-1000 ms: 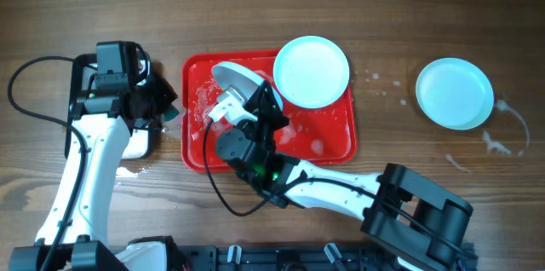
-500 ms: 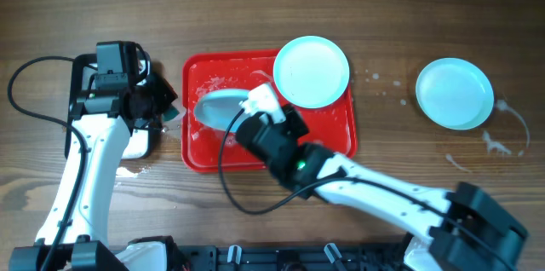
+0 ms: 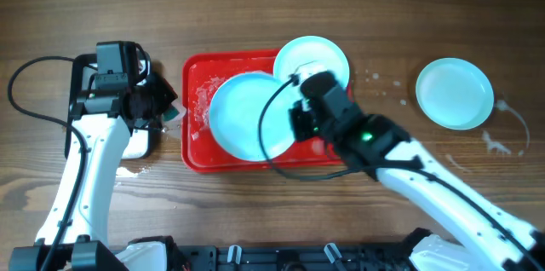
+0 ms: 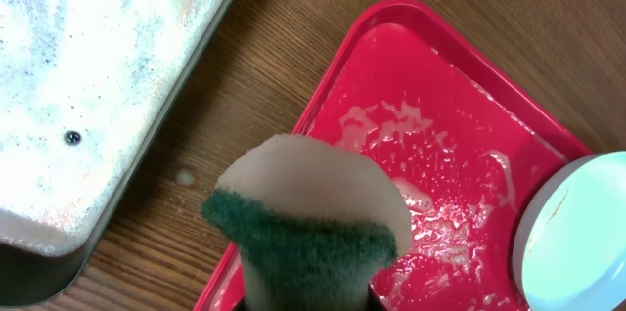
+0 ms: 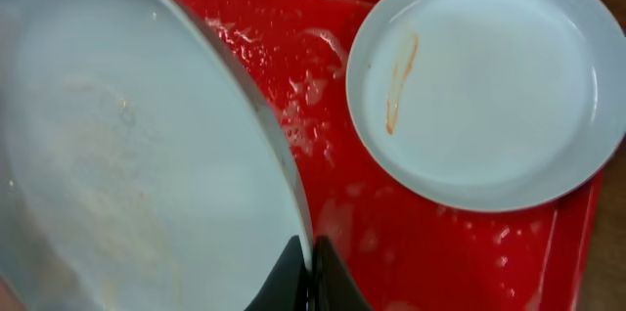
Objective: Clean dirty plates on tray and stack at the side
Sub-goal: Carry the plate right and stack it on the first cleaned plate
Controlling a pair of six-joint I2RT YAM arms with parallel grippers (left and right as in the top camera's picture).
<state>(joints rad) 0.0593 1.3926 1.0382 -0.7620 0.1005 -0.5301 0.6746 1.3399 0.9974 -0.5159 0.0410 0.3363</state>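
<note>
My right gripper (image 3: 291, 124) is shut on the rim of a light-blue plate (image 3: 247, 118) and holds it over the left half of the red tray (image 3: 194, 113); in the right wrist view (image 5: 309, 267) the jaws pinch the plate (image 5: 117, 164) edge. A second plate (image 3: 315, 65) with an orange smear (image 5: 479, 81) lies at the tray's back right. A third plate (image 3: 454, 92) sits on the table at the far right. My left gripper (image 3: 162, 111) is shut on a green-and-tan sponge (image 4: 308, 218) just left of the tray's edge (image 4: 323, 106).
A silver metal pan (image 4: 88, 86) with soapy water stands left of the tray, under the left arm (image 3: 128, 139). Foam and water drops lie on the tray floor (image 5: 333, 86) and on the table near the far-right plate (image 3: 494, 139).
The right arm has swung right and turned the held plate from tilted on edge to nearly flat, face up over the tray's left half. The left arm has not moved.
</note>
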